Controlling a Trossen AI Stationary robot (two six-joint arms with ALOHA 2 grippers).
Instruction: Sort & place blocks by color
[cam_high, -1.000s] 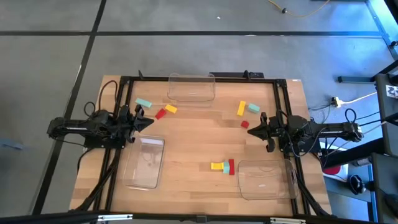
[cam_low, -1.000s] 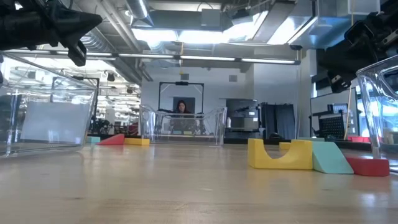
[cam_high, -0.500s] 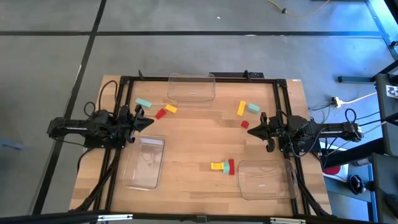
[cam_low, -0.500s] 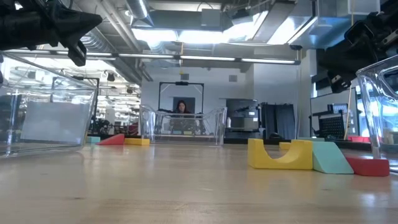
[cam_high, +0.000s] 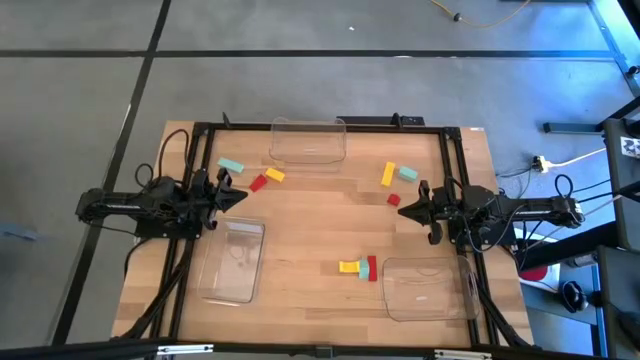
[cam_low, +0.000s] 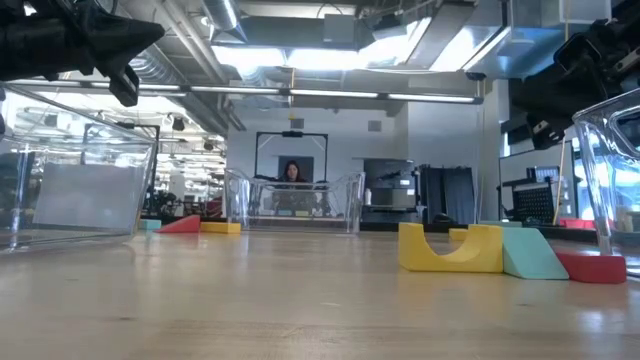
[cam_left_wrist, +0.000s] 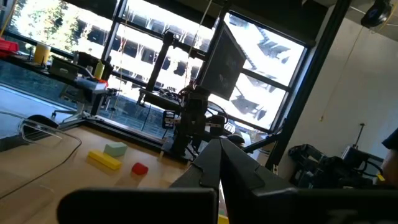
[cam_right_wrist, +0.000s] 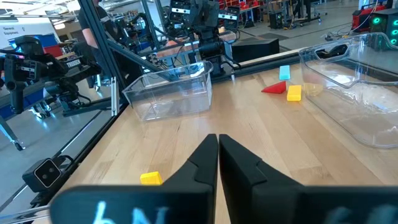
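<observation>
Over by the left edge of the desk (cam_high: 310, 225), the left gripper (cam_high: 240, 196) hangs pinched shut and empty, its tip pointing in toward the middle. The nearest blocks sit just beyond it toward the far-left corner: a teal block (cam_high: 231, 166), then a red block (cam_high: 259, 182) touching a yellow block (cam_high: 274, 175). The red one lies closest to that tip, a little farther back on the desk, with its long axis slanted across the gripper's line of reach. A clear tray (cam_high: 233, 260) rests along the near-left part, right beside that arm, and a second tray (cam_high: 308, 143) stands at the middle of the far edge.

Near the middle of the near edge a yellow arch block (cam_high: 349, 266), a small teal wedge (cam_high: 363, 272) and a red bar (cam_high: 372, 267) are bunched together, touching, just beside a third tray (cam_high: 427, 287) at the near-right corner.

Toward the far-right corner lie a yellow bar (cam_high: 388, 174) and a teal cube (cam_high: 408, 173), with a small red cube (cam_high: 394, 199) nearer the right gripper (cam_high: 405, 213). That gripper is closed on nothing as well, and the red cube sits just beside its tip, so I would judge the right arm best placed to pick first.
</observation>
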